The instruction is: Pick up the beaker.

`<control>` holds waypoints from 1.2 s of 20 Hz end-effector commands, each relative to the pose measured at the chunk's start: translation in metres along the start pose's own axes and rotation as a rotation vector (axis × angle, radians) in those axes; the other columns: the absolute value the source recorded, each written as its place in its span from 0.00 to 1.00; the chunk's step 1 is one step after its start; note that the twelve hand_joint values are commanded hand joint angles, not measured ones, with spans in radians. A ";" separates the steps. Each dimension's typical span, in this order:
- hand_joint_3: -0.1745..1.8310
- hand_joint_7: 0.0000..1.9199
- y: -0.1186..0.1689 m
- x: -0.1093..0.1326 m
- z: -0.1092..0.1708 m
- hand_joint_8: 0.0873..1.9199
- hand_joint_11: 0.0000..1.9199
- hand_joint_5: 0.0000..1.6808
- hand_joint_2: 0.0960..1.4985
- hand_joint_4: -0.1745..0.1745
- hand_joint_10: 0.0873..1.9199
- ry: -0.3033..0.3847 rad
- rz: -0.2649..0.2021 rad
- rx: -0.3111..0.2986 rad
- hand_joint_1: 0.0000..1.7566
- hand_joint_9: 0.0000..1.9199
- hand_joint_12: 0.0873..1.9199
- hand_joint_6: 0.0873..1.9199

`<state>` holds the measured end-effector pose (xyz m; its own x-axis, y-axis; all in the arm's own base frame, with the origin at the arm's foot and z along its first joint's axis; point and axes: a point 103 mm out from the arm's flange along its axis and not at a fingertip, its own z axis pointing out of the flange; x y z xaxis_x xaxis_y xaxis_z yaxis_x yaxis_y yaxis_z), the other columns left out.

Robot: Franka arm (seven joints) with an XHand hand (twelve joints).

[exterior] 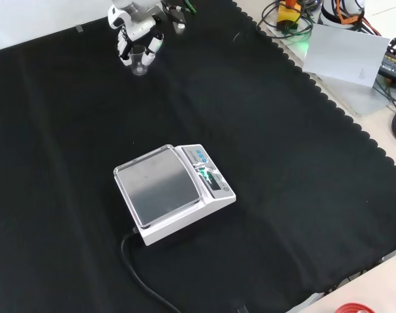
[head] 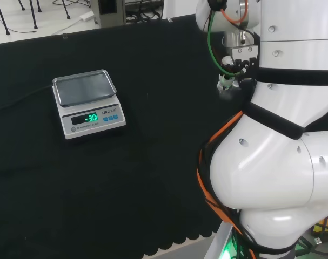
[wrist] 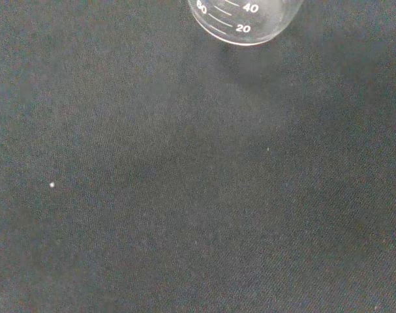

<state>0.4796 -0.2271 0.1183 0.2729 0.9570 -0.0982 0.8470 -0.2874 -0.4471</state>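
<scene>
Beaker (exterior: 140,63) betw. hand's (exterior: 137,40) fingers near cloth's (exterior: 282,163) far edge; grip unclear.

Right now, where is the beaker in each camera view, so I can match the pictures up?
Head view: I cannot make out the beaker itself; the hand is at the upper right, beside the arm's white links.
Front view: the beaker stands at the top left, between the hand's fingers.
Wrist view: the beaker's marked lower part is close and large.
Shared landmark: the scale, in the head and front views.
</scene>
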 end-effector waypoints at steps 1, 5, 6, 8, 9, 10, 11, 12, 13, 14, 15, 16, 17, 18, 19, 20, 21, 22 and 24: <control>0.00 0.27 0.001 -0.010 0.001 0.36 0.27 0.37 0.85 0.22 0.37 -0.008 -0.035 -0.036 0.57 0.38 0.67 0.41; 0.00 0.27 -0.015 -0.007 -0.014 0.37 0.28 0.39 0.85 0.21 0.37 -0.061 -0.046 -0.061 0.58 0.39 0.67 0.42; 0.00 0.28 -0.020 -0.006 -0.022 0.37 0.28 0.40 0.85 0.21 0.37 -0.072 -0.048 -0.073 0.58 0.39 0.67 0.43; 0.00 0.29 -0.025 -0.006 -0.032 0.37 0.28 0.41 0.85 0.21 0.37 -0.082 -0.042 -0.081 0.58 0.40 0.67 0.43; 0.00 0.29 -0.027 -0.006 -0.036 0.37 0.29 0.42 0.85 0.21 0.37 -0.088 -0.039 -0.084 0.58 0.40 0.67 0.43; 0.00 0.29 -0.028 -0.005 -0.038 0.37 0.29 0.42 0.85 0.21 0.37 -0.090 -0.047 -0.091 0.58 0.40 0.67 0.43; 0.00 0.30 -0.030 -0.005 -0.041 0.37 0.29 0.42 0.85 0.21 0.37 -0.089 -0.049 -0.095 0.58 0.41 0.67 0.43; 0.00 0.30 -0.031 -0.005 -0.044 0.37 0.29 0.42 0.86 0.21 0.37 -0.089 -0.050 -0.098 0.58 0.41 0.67 0.43; 0.00 0.30 -0.033 -0.005 -0.047 0.37 0.29 0.42 0.86 0.21 0.37 -0.093 -0.051 -0.103 0.58 0.41 0.67 0.43; 0.00 0.30 -0.036 -0.005 -0.050 0.37 0.29 0.43 0.86 0.21 0.37 -0.095 -0.070 -0.118 0.58 0.41 0.67 0.43; 0.00 0.30 -0.041 -0.006 -0.055 0.37 0.29 0.43 0.86 0.21 0.37 -0.070 -0.079 -0.136 0.58 0.41 0.67 0.43; 0.00 0.30 -0.046 -0.007 -0.061 0.37 0.29 0.43 0.86 0.21 0.37 -0.055 -0.091 -0.155 0.58 0.41 0.67 0.43; 0.00 0.30 -0.051 -0.006 -0.067 0.37 0.29 0.43 0.86 0.22 0.37 -0.036 -0.104 -0.171 0.58 0.41 0.67 0.43; 0.00 0.31 -0.054 -0.008 -0.071 0.37 0.29 0.43 0.86 0.22 0.37 -0.029 -0.115 -0.178 0.58 0.41 0.67 0.43; 0.00 0.31 -0.062 -0.010 -0.079 0.38 0.29 0.43 0.86 0.22 0.37 -0.025 -0.129 -0.190 0.58 0.42 0.67 0.44; 0.00 0.31 -0.066 -0.011 -0.084 0.38 0.29 0.44 0.86 0.22 0.37 -0.022 -0.136 -0.199 0.58 0.42 0.67 0.44; 0.00 0.31 -0.068 -0.010 -0.088 0.38 0.29 0.44 0.86 0.22 0.37 -0.020 -0.140 -0.205 0.58 0.42 0.67 0.44; 0.02 0.31 -0.070 -0.006 -0.094 0.38 0.30 0.44 0.85 0.24 0.37 -0.021 -0.149 -0.213 0.58 0.42 0.67 0.52; 0.05 0.32 -0.074 0.000 -0.103 0.38 0.30 0.45 0.84 0.25 0.37 -0.031 -0.146 -0.230 0.59 0.42 0.68 0.64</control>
